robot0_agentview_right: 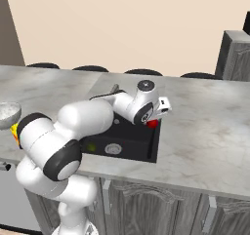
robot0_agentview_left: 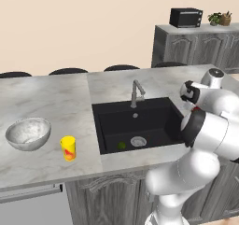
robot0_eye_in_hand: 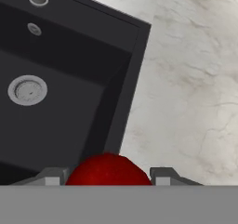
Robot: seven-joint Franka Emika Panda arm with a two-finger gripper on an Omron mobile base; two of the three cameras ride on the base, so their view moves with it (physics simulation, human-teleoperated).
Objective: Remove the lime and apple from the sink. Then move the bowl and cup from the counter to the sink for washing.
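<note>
Gripper (robot0_eye_in_hand: 108,179) clamped on the apple (robot0_eye_in_hand: 108,171) above the sink's (robot0_agentview_left: 107,126) right edge, lime (robot0_agentview_left: 121,145) in the basin near its front wall

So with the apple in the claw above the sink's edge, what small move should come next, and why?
Probably carry the apple sideways over the bare counter and lower it before opening. The claw grips it at the sink rim, so releasing now might drop it back in.
</note>
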